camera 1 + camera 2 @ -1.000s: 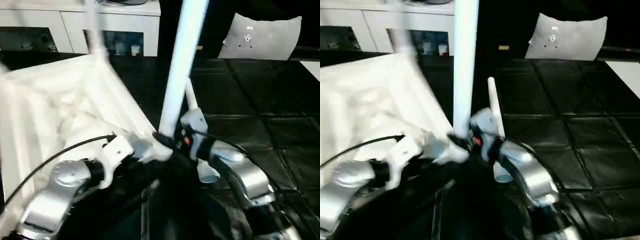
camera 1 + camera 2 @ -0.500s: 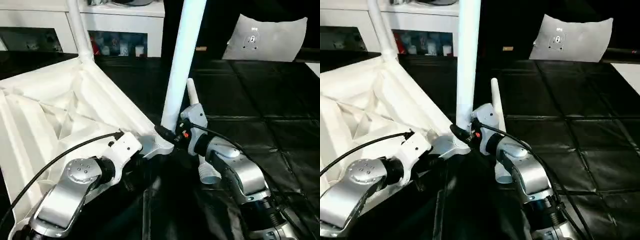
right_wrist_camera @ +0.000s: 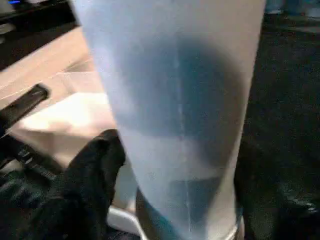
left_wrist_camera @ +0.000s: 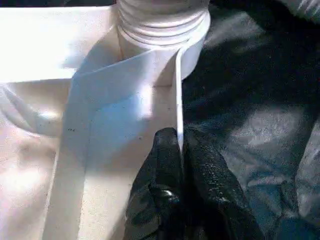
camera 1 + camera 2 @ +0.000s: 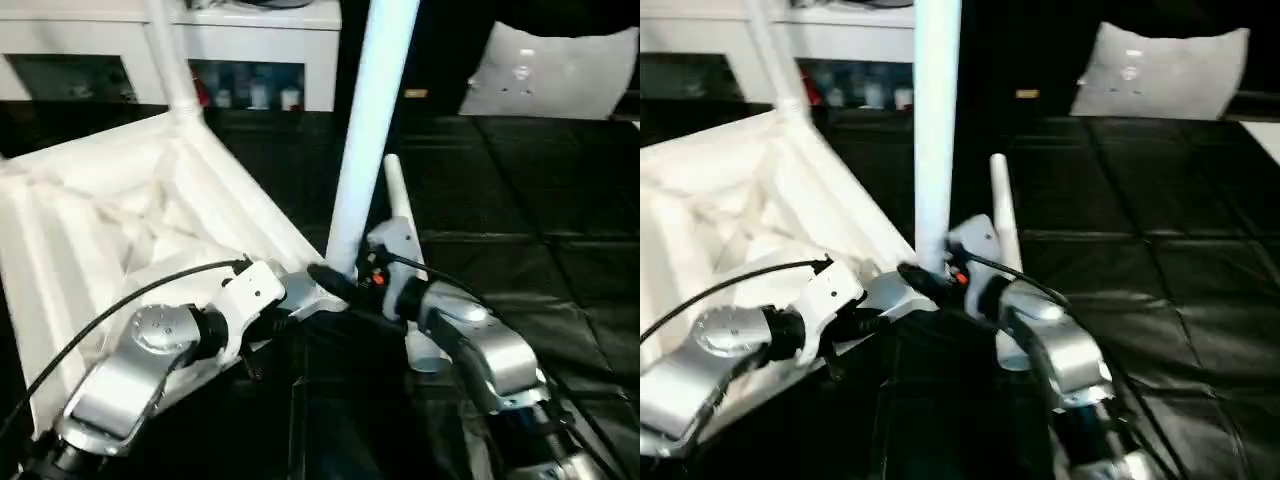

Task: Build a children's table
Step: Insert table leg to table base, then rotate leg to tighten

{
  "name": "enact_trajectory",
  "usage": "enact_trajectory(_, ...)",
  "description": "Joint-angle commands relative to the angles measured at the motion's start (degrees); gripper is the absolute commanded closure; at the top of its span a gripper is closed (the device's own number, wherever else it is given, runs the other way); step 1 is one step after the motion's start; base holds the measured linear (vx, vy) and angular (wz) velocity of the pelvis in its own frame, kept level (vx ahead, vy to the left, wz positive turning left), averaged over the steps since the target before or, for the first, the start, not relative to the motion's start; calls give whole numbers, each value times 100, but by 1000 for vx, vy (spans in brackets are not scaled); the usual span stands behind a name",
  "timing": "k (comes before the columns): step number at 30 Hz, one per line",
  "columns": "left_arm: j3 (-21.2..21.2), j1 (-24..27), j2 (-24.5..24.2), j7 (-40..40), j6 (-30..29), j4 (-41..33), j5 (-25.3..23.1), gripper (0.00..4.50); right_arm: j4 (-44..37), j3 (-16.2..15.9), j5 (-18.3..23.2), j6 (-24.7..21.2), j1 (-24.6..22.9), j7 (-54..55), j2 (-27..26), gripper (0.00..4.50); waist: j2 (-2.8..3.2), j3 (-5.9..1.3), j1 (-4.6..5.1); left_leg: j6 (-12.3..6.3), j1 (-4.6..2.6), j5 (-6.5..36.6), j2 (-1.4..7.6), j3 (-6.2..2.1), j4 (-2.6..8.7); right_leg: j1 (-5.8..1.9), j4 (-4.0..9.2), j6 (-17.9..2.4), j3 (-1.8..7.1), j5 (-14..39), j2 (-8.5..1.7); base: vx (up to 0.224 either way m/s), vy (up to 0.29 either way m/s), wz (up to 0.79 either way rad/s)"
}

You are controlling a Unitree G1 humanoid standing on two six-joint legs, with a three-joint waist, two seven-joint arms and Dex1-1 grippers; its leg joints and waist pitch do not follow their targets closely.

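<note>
The white table top [image 5: 110,230] lies upside down and tilted, its ribbed underside facing me. One leg [image 5: 168,55] stands in its far corner socket. A second leg [image 5: 368,130] rises upright from the near corner socket [image 4: 162,25]. My right gripper [image 5: 335,280] is shut on this leg's base, with a black finger [image 3: 95,165] beside the tube. My left gripper [image 4: 179,137] is shut on the top's thin rim wall just below that socket. A third leg [image 5: 398,200] lies on the floor behind my right wrist.
A white cabinet with glass doors [image 5: 250,60] runs along the back. A white pillow-like pad [image 5: 560,70] leans at the back right. Black padded floor mats [image 5: 560,250] stretch to the right. A black cable [image 5: 120,310] loops over my left forearm.
The camera has shifted a little. Both grippers keep their holds, and the near leg stays upright in its socket.
</note>
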State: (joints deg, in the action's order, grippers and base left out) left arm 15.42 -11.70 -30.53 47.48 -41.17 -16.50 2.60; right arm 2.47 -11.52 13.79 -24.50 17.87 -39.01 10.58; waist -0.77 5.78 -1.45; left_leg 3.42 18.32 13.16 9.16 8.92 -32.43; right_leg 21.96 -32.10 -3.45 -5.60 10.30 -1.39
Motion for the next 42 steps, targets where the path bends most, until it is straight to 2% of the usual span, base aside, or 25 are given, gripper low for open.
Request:
enact_trajectory(1, -6, -126, -182, 221, 213, 172, -10, 450, 161, -144, -7, -237, -229, -366, 244, 57, 120, -268, -10, -523, 83, 412, 438, -147, 355, -276, 375, -914, 467, 1515, -730, 0, 0, 0)
enact_trajectory(3, 3, -161, -239, 321, 312, 243, 9, 450, 91, -135, 21, -198, -229, -499, 356, 50, 106, -283, -55, -538, 74, 285, 439, -136, 342, -284, 360, -951, 471, 1350, -720, 0, 0, 0)
enact_trajectory(4, 31, -205, -328, 463, 462, 354, 36, 450, -21, -120, 80, -159, -226, -693, 504, 26, 91, -305, -74, -570, 83, 171, 437, -143, 329, -298, 321, -967, 472, 1162, -731, 0, 0, 0)
enact_trajectory(6, 58, -236, -397, 572, 592, 442, 49, 450, -108, -109, 123, -136, -223, -832, 614, 18, 92, -313, -68, -646, 108, 84, 423, -135, 311, -308, 307, -956, 461, 1069, -730, 0, 0, 0)
enact_trajectory(7, 106, -272, -479, 756, 847, 548, 82, 450, -197, -100, 170, -106, -212, -986, 754, 13, 76, -309, -72, -676, 118, 65, 425, -139, 310, -312, 319, -941, 459, 1080, -736, 0, 0, 0)
enact_trajectory(9, 298, -352, -752, 1289, 1475, 827, 78, 450, -346, -101, 213, 4, -163, -1458, 1207, 6, 83, -327, -96, -775, 109, -23, 414, -139, 287, -313, 311, -847, 455, 1091, -725, 0, 0, 0)
enact_trajectory(10, 298, -352, -752, 1289, 1475, 827, 78, 450, -346, -101, 213, 4, -163, -1458, 1207, 6, 55, -326, -90, -815, 118, -74, 418, -137, 284, -303, 302, -844, 455, 1029, -721, 0, 0, 0)
enact_trajectory(11, 387, -392, -855, 1503, 1725, 950, 48, 450, -340, -106, 193, 89, -132, -1647, 1376, 6, 71, -315, -109, -854, 113, -91, 417, -137, 280, -282, 306, -827, 446, 1052, -715, 0, 0, 0)
enact_trajectory(12, 400, -400, -870, 1535, 1758, 971, 44, 450, -337, -107, 190, 105, -126, -1680, 1405, 6, 75, -316, -119, -863, 99, -80, 419, -130, 279, -276, 306, -832, 441, 1114, -716, 0, 0, 0)
enact_trajectory(13, 496, -469, -976, 1851, 2136, 1170, 40, 450, -304, -99, 193, 214, -64, -1974, 1591, 6, 62, -313, -117, -860, 110, -99, 423, -127, 279, -281, 296, -840, 445, 1096, -720, 0, 0, 0)
enact_trajectory(14, 539, -504, -1016, 1970, 2214, 1246, 41, 450, -280, -112, 189, 288, -28, -2119, 1665, 6, 71, -314, -139, -888, 100, -101, 421, -122, 272, -273, 293, -827, 447, 1109, -716, 0, 0, 0)
enact_trajectory(16, 631, -590, -1062, 2173, 2386, 1372, 37, 450, -192, -195, 117, 457, 61, -2378, 1790, 6, 75, -313, -163, -914, 86, -157, 440, -127, 270, -259, 275, -881, 438, 1008, -715, 0, 0, 0)
enact_trajectory(18, 740, -702, -1100, 2356, 2575, 1524, 0, 450, -75, -319, 44, 638, 173, -2631, 1901, 6, 74, -329, -190, -979, 90, -332, 444, -132, 248, -256, 208, -1009, 442, 672, -722, 0, 0, 0)
enact_trajectory(20, 848, -841, -1115, 2531, 2861, 1757, -75, 450, 99, -433, -33, 873, 318, -2775, 1934, 6, 62, -325, -193, -1010, 108, -372, 455, -128, 231, -246, 175, -1107, 450, 499, -732, 0, 0, 0)
enact_trajectory(22, 881, -905, -1101, 2613, 2990, 1874, -92, 450, 198, -473, -50, 971, 391, -2830, 1903, 6, 60, -302, -203, -940, 113, -177, 446, -118, 238, -253, 206, -1107, 454, 771, -747, 0, 0, 0)
enact_trajectory(24, 957, -1029, -1064, 2760, 3187, 2049, -145, 450, 373, -564, -11, 1092, 505, -3086, 1809, 6, 52, -286, -209, -798, 123, 37, 438, -117, 254, -272, 253, -1015, 453, 1158, -748, 0, 0, 0)
enact_trajectory(26, 1000, -1095, -1047, 2837, 3301, 2149, -175, 450, 500, -651, -9, 1185, 565, -3252, 1767, 6, 55, -275, -212, -766, 110, 149, 438, -115, 258, -260, 274, -959, 449, 1351, -740, 0, 0, 0)
enact_trajectory(30, 1095, -1203, -1046, 2967, 3491, 2298, -252, 450, 847, -772, -46, 1303, 747, -3343, 1587, 6, 58, -282, -199, -721, 107, 88, 463, -123, 260, -253, 237, -1013, 455, 1145, -746, 0, 0, 0)
enact_trajectory(31, 1104, -1213, -1045, 2983, 3511, 2312, -255, 450, 911, -779, -55, 1322, 781, -3344, 1556, 32, 61, -286, -202, -721, 108, 62, 464, -124, 257, -255, 228, -1030, 457, 1091, -751, 0, 0, 0)
enact_trajectory(33, 1126, -1241, -1037, 3034, 3580, 2362, -259, 450, 1122, -797, -76, 1395, 890, -3358, 1466, 32, 57, -286, -205, -720, 112, 2, 465, -124, 256, -253, 204, -1080, 458, 944, -750, 0, 0, 0)
enact_trajectory(37, 1147, -1281, -1022, 3110, 3683, 2444, -279, 450, 1394, -818, -112, 1500, 1025, -3414, 1361, 78, 57, -293, -207, -746, 122, -73, 471, -119, 250, -269, 173, -1145, 457, 711, -757, 0, 0, 0)
enact_trajectory(40, 1172, -1326, -1009, 3181, 3784, 2540, -312, 450, 1636, -839, -158, 1631, 1130, -3471, 1267, 91, 58, -288, -207, -745, 129, -51, 463, -114, 250, -267, 181, -1153, 453, 755, -757, 0, 0, 0)
enact_trajectory(42, 1189, -1350, -1018, 3209, 3814, 2565, -318, 450, 1694, -839, -153, 1645, 1162, -3501, 1237, 122, 47, -263, -204, -709, 124, 62, 471, -113, 263, -259, 207, -1115, 453, 955, -758, 0, 0, 0)
